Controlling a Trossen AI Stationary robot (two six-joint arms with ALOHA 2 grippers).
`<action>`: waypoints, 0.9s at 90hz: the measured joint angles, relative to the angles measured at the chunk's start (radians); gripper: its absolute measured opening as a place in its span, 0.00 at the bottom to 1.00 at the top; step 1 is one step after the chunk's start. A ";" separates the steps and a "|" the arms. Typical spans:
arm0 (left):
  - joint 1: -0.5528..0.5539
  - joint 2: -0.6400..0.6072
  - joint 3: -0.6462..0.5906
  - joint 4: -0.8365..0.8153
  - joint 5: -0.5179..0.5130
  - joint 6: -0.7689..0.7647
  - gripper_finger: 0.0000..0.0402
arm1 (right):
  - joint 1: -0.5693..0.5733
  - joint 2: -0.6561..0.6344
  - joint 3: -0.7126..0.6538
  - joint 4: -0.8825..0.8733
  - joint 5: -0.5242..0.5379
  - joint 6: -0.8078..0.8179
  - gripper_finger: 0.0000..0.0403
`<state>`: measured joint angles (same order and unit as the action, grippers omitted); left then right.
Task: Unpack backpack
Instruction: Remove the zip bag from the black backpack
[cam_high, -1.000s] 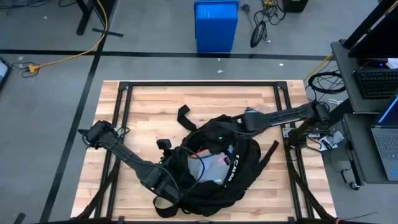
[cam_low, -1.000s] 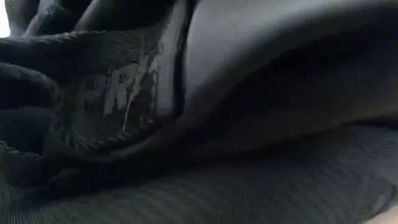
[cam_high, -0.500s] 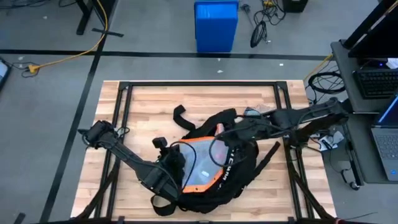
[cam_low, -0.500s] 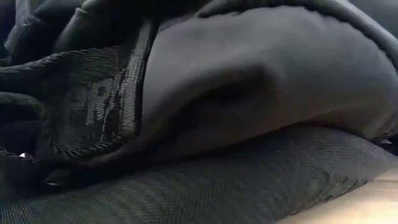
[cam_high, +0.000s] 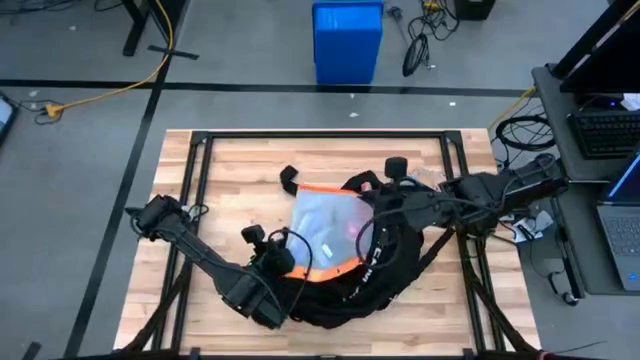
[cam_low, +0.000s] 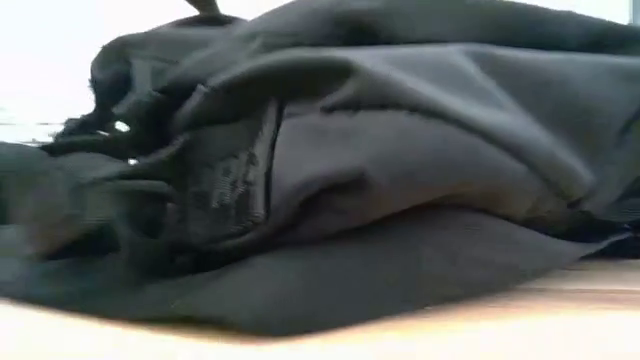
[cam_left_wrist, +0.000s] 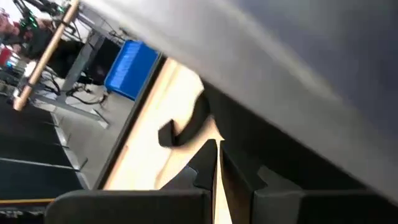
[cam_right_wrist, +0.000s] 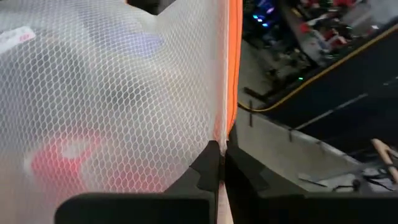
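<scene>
Near the middle of the counter (cam_high: 230, 160) lies the backpack (cam_high: 395, 265), a big black heap that spreads toward the front edge. Its mouth is open, and a see-through mesh pouch (cam_high: 325, 232) with an orange rim is partly out of it, lying on top and pointing toward the back edge.

Our right hand (cam_high: 372, 212) is at the pouch's right side, reaching in from the right edge of the counter. In the right wrist view the two fingers are pressed close together with the orange rim (cam_right_wrist: 233, 62) of the pouch pinched between them, so we judge this hand is closed on the pouch. Something red shows through the mesh, but we cannot tell what it is.

Our left hand (cam_high: 262, 243) is at the backpack's left side, closer to the front left corner. In the left wrist view its fingers look shut with only a thin slit between them. It seems to grip the backpack's fabric, though the dark cloth hides the tips, so we are not sure.

The pouch's long side runs from the backpack's mouth toward the back edge. The right hand is the nearer one, so we think the next pull should go that way, away from the bag, while the left hand holds the backpack down.
</scene>
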<state>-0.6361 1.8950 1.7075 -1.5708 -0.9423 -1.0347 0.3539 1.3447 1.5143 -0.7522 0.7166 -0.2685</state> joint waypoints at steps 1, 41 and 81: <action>0.000 0.000 0.000 0.000 0.001 -0.003 0.02 | 0.002 -0.001 0.000 0.002 0.005 0.001 0.00; -0.004 0.000 0.000 0.000 0.054 -0.061 0.02 | 0.083 -0.015 0.002 0.128 0.290 -0.074 0.00; -0.007 0.000 0.000 0.001 0.077 -0.087 0.02 | 0.133 -0.017 0.003 0.317 0.361 -0.243 0.00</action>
<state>-0.6434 1.8950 1.7077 -1.5700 -0.8650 -1.1213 0.4871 1.3273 1.5177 -0.4347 1.0772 -0.5115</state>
